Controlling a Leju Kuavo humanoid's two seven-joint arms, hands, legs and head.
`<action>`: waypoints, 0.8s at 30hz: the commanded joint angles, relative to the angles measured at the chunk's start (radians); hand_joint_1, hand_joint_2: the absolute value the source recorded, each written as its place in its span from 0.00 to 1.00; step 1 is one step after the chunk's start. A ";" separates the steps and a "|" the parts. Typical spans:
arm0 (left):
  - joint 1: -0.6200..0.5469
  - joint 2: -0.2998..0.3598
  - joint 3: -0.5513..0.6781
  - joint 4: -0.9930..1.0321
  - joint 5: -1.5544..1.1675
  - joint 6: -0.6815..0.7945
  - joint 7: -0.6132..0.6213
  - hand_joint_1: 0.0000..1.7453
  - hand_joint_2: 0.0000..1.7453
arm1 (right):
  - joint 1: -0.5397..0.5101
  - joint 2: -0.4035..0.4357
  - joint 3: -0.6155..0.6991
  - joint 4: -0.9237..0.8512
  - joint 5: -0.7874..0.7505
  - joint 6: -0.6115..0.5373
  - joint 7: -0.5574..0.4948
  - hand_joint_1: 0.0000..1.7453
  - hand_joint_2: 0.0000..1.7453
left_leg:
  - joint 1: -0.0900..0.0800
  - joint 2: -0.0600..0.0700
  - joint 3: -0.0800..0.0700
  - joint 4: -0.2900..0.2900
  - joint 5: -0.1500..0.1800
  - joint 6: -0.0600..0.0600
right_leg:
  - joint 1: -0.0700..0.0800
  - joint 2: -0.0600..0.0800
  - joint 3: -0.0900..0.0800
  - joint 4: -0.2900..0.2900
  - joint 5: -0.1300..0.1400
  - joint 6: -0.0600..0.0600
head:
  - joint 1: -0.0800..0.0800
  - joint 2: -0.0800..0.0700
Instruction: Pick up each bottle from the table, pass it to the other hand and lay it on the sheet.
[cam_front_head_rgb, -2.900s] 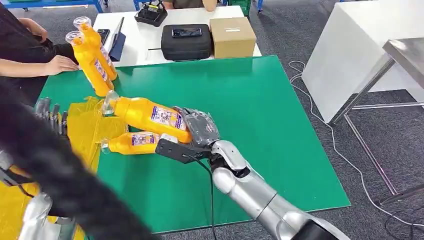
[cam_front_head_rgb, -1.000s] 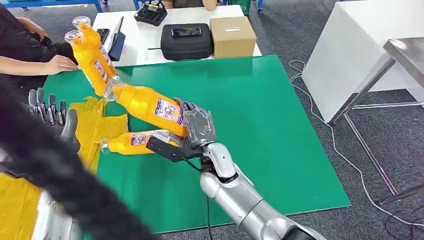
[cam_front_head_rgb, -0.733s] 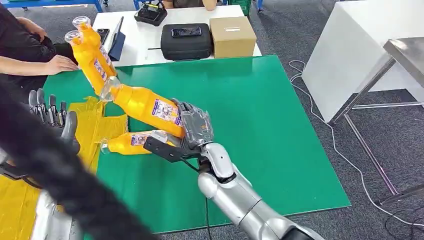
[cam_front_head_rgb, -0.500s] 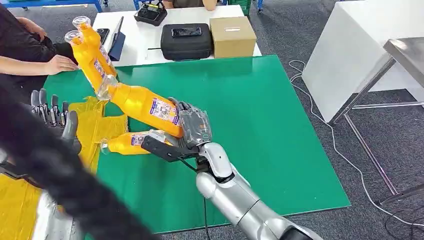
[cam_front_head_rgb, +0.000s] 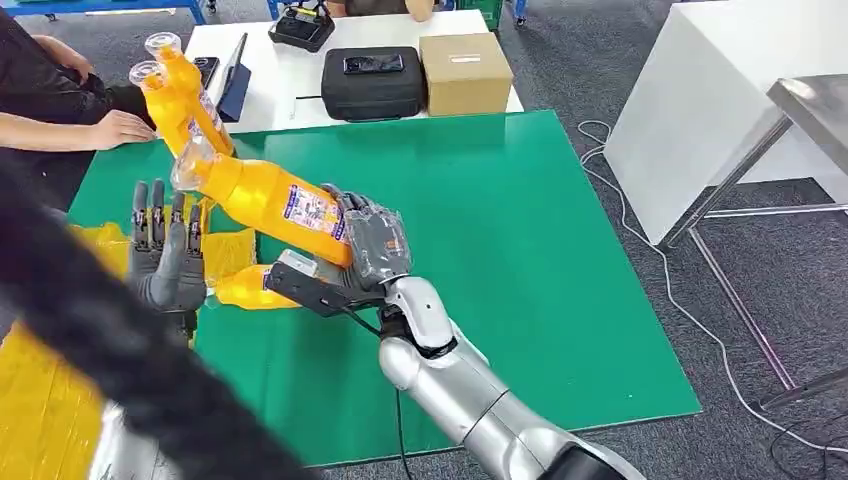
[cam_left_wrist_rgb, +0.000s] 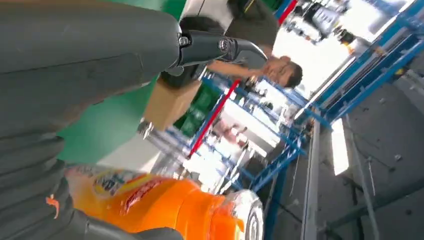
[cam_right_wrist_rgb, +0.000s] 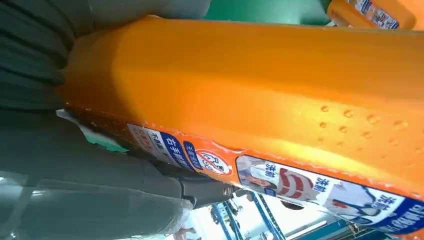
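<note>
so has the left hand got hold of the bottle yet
No, the left hand is open beside the bottle, which the right hand grips.

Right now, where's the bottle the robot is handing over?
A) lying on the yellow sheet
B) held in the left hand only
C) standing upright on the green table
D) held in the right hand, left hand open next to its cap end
D: the right hand grips the bottle by its base, tilted above the table, while the left hand is raised beside the cap end with fingers apart.

Head view evenly bright, soft shadows on green tabletop (cam_front_head_rgb: 560, 250); dark blurred streak lower left. Left wrist view blown out upper right, soft focus. Right wrist view close, mostly sharp.
</note>
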 joint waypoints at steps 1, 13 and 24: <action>-0.064 -0.016 -0.084 0.101 0.022 -0.019 0.014 0.00 1.00 | -0.081 0.007 0.024 0.104 0.020 0.011 0.025 1.00 1.00 | 0.000 -0.002 0.001 0.001 0.000 -0.001 | 0.000 -0.004 0.002 0.000 -0.001 0.000 | 0.000 0.000; -0.081 -0.019 -0.108 0.081 -0.058 0.055 -0.043 0.00 1.00 | -0.138 0.061 0.062 0.212 0.048 0.056 0.059 1.00 1.00 | 0.000 0.000 0.001 0.000 0.000 -0.001 | 0.000 -0.001 0.001 0.000 0.000 0.000 | 0.000 0.000; -0.089 -0.019 -0.102 0.087 -0.061 0.053 -0.042 0.00 1.00 | -0.157 0.061 0.152 0.232 0.006 0.083 0.091 1.00 1.00 | 0.000 0.000 0.001 0.000 0.000 -0.001 | 0.000 -0.001 0.001 0.000 0.000 0.000 | 0.000 0.000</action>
